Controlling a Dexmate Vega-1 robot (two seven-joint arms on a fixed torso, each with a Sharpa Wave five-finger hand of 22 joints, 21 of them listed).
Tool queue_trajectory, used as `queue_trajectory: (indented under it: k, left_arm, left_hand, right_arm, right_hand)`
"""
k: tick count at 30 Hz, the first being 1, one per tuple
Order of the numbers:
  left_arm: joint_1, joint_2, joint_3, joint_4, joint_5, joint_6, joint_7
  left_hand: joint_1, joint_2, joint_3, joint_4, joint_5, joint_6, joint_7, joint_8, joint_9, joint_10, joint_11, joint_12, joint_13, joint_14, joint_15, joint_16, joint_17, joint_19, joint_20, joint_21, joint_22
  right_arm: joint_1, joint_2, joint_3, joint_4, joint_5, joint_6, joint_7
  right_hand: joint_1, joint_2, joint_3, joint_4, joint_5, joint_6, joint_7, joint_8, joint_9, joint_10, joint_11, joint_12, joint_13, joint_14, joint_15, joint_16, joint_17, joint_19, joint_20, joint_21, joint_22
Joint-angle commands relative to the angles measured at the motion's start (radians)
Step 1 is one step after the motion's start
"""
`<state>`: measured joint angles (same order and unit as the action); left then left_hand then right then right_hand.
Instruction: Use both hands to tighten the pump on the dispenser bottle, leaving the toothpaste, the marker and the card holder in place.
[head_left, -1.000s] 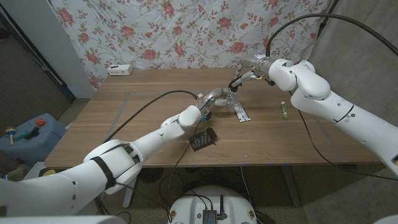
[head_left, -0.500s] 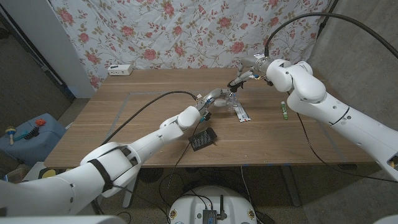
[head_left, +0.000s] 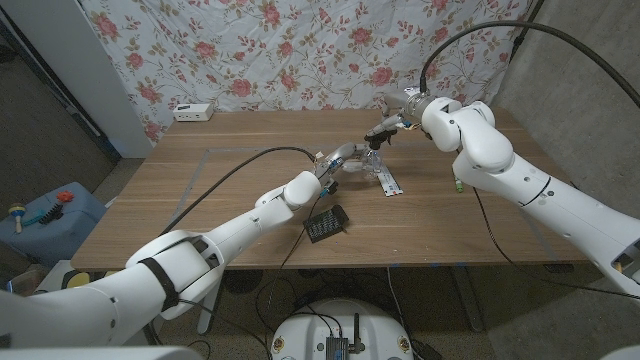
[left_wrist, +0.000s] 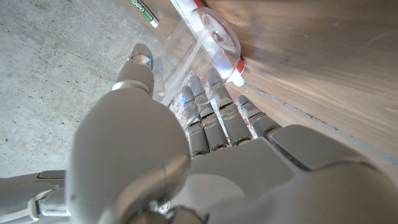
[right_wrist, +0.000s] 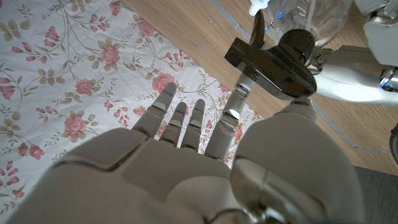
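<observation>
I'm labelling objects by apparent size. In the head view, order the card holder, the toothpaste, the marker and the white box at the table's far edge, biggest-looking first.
1. Card holder, nearest the camera, which flatters it.
2. Toothpaste, long and thin.
3. White box, farthest away, so its rank against the toothpaste is unsure.
4. Marker, clearly smallest.

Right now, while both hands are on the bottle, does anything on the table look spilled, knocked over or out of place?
Nothing stands out. The left hand holds the clear bottle, and the right hand is at its black pump. The toothpaste, marker and card holder lie apart on the table, with no spill visible.
</observation>
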<state>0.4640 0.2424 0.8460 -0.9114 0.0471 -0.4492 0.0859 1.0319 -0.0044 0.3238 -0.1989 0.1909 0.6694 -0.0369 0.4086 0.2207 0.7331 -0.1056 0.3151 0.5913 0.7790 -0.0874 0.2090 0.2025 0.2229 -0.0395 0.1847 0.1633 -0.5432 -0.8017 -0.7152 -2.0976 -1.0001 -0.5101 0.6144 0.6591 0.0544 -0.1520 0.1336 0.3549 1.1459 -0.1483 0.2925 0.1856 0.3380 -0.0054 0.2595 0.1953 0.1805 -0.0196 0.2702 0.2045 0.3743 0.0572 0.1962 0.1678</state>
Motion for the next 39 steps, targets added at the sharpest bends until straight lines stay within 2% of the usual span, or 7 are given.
queue_trajectory:
  k: [1, 13, 18, 25, 28, 32, 39]
  left_arm:
    - [0.001, 0.001, -0.005, 0.007, -0.005, -0.009, 0.002]
    - [-0.006, -0.006, -0.003, 0.026, -0.008, -0.02, -0.003]
    - [-0.009, -0.007, -0.003, 0.03, -0.009, -0.022, -0.007]
    - [-0.012, -0.009, -0.002, 0.035, -0.01, -0.024, -0.011]
    - [-0.012, -0.009, -0.001, 0.035, -0.009, -0.025, -0.01]
    - [-0.011, -0.007, -0.002, 0.031, -0.009, -0.023, -0.009]
    - [-0.005, -0.002, -0.004, 0.019, -0.01, -0.015, -0.009]
  left_hand:
    - [-0.06, 0.123, 0.05, 0.043, 0.008, 0.14, -0.036, 0.01, 0.002, 0.051, -0.04, 0.007, 0.002, 0.005, -0.075, 0.0, 0.002, 0.001, -0.041, 0.0, 0.003]
    - [-0.059, 0.124, 0.051, 0.043, 0.008, 0.139, -0.037, 0.009, 0.002, 0.051, -0.041, 0.007, 0.002, 0.005, -0.076, 0.0, 0.001, 0.001, -0.041, 0.0, 0.003]
    - [-0.059, 0.124, 0.051, 0.044, 0.008, 0.141, -0.037, 0.01, 0.002, 0.049, -0.039, 0.006, 0.002, 0.004, -0.076, -0.001, 0.001, 0.001, -0.04, 0.0, 0.003]
    - [-0.06, 0.123, 0.051, 0.044, 0.008, 0.14, -0.039, 0.009, 0.002, 0.051, -0.041, 0.007, 0.002, 0.005, -0.075, -0.001, 0.0, 0.002, -0.04, 0.0, 0.003]
    - [-0.06, 0.125, 0.051, 0.045, 0.008, 0.139, -0.038, 0.009, 0.002, 0.051, -0.041, 0.006, 0.002, 0.004, -0.076, -0.001, 0.001, 0.001, -0.04, 0.0, 0.003]
    - [-0.06, 0.123, 0.051, 0.044, 0.008, 0.139, -0.04, 0.009, 0.002, 0.051, -0.042, 0.006, 0.002, 0.005, -0.075, -0.001, 0.0, 0.001, -0.04, 0.0, 0.003]
    - [-0.06, 0.124, 0.051, 0.045, 0.009, 0.139, -0.039, 0.009, 0.002, 0.049, -0.04, 0.005, 0.002, 0.005, -0.074, -0.001, 0.001, 0.002, -0.04, 0.0, 0.003]
  right_arm:
    - [-0.005, 0.038, -0.029, 0.011, -0.132, -0.014, 0.041]
    - [-0.039, 0.054, 0.01, 0.007, -0.153, 0.004, 0.029]
    - [-0.056, 0.06, 0.034, 0.003, -0.127, 0.008, 0.011]
    - [-0.072, 0.06, 0.061, -0.003, -0.081, 0.012, -0.023]
    - [-0.075, 0.06, 0.073, -0.008, -0.056, 0.011, -0.032]
    - [-0.072, 0.055, 0.088, -0.018, -0.01, 0.01, -0.022]
    - [-0.056, 0.038, 0.1, -0.035, 0.065, 0.003, 0.013]
  right_hand:
    - [0.014, -0.006, -0.006, -0.004, -0.001, 0.021, 0.001, 0.004, 0.001, 0.021, -0.004, 0.003, 0.001, 0.019, 0.0, 0.007, -0.002, 0.015, -0.004, 0.003, 0.002]
    - [0.02, -0.001, -0.008, -0.008, -0.005, 0.02, -0.005, -0.006, 0.001, 0.029, -0.01, -0.004, 0.0, 0.033, -0.003, 0.004, -0.004, 0.021, -0.005, 0.002, 0.002]
    - [0.003, 0.0, -0.019, -0.002, -0.011, -0.079, 0.005, -0.057, 0.002, 0.017, 0.013, -0.02, 0.001, 0.039, 0.0, -0.003, -0.002, 0.02, -0.003, -0.002, 0.003]
    - [-0.017, 0.006, -0.03, 0.004, -0.018, -0.166, 0.008, -0.095, 0.005, -0.004, 0.025, -0.038, 0.002, 0.032, 0.01, -0.015, 0.001, 0.013, 0.001, -0.006, 0.003]
    - [-0.025, 0.007, -0.034, 0.006, -0.02, -0.197, 0.01, -0.105, 0.006, -0.009, 0.022, -0.042, 0.003, 0.031, 0.013, -0.018, 0.001, 0.009, 0.008, -0.007, 0.003]
    - [-0.033, 0.009, -0.039, 0.007, -0.023, -0.246, 0.013, -0.115, 0.007, -0.028, 0.033, -0.052, 0.003, 0.021, 0.024, -0.027, 0.002, 0.001, 0.02, -0.009, 0.003]
    - [-0.042, 0.007, -0.051, -0.002, -0.031, -0.406, -0.009, -0.124, 0.011, -0.091, 0.044, -0.072, 0.006, -0.032, 0.054, -0.058, 0.002, -0.037, 0.045, -0.015, 0.003]
